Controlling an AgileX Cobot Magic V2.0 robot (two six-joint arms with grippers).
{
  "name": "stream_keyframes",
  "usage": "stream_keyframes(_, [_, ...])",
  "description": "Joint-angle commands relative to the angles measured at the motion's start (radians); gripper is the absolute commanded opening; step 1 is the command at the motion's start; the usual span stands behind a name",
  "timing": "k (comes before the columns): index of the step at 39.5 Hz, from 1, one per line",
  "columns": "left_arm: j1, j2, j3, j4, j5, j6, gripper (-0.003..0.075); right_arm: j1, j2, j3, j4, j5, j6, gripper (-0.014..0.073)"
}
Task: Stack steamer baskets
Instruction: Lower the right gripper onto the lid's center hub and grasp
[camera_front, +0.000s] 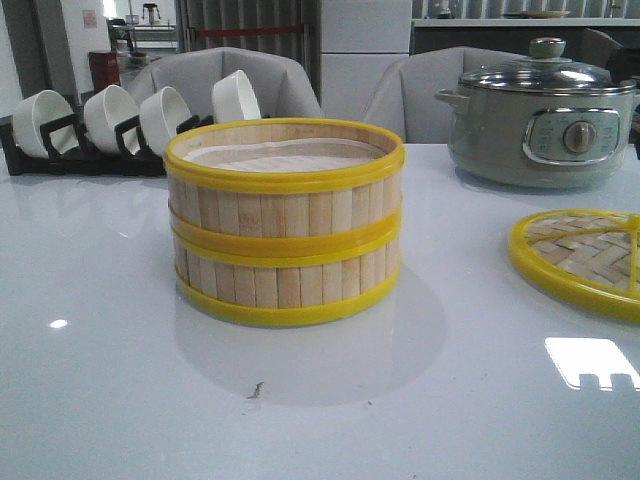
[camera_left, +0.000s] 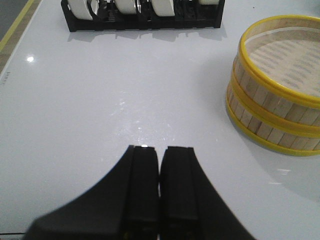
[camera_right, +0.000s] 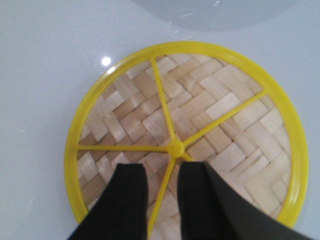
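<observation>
Two steamer baskets stand stacked at the table's middle, the upper basket (camera_front: 285, 185) on the lower basket (camera_front: 285, 285), both with pale slats and yellow rims. The stack also shows in the left wrist view (camera_left: 272, 100), with white liner inside the top one. The woven yellow-rimmed lid (camera_front: 590, 250) lies flat on the table to the right. My left gripper (camera_left: 160, 150) is shut and empty over bare table, left of the stack. My right gripper (camera_right: 162, 172) is open just above the lid (camera_right: 220, 100), its fingers on either side of a yellow spoke near the hub. Only part of the right gripper shows in the front view.
A grey-green electric pot (camera_front: 540, 120) with a glass lid stands at the back right, behind the lid. A black rack of white bowls (camera_front: 110, 120) stands at the back left, also in the left wrist view (camera_left: 145, 12). Grey chairs (camera_front: 220, 70) stand behind the table.
</observation>
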Motion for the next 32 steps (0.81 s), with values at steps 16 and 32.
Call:
stream_keyframes(16, [-0.008, 0.002, -0.029, -0.008, -0.086, 0.0, 0.0086, -0.003, 0.179, -0.278, -0.054, 0.201, 0.002, 0.0286])
stream_keyframes(32, [-0.008, 0.002, -0.029, -0.008, -0.086, 0.0, 0.0086, -0.001, 0.26, -0.369, -0.096, 0.301, 0.002, 0.0286])
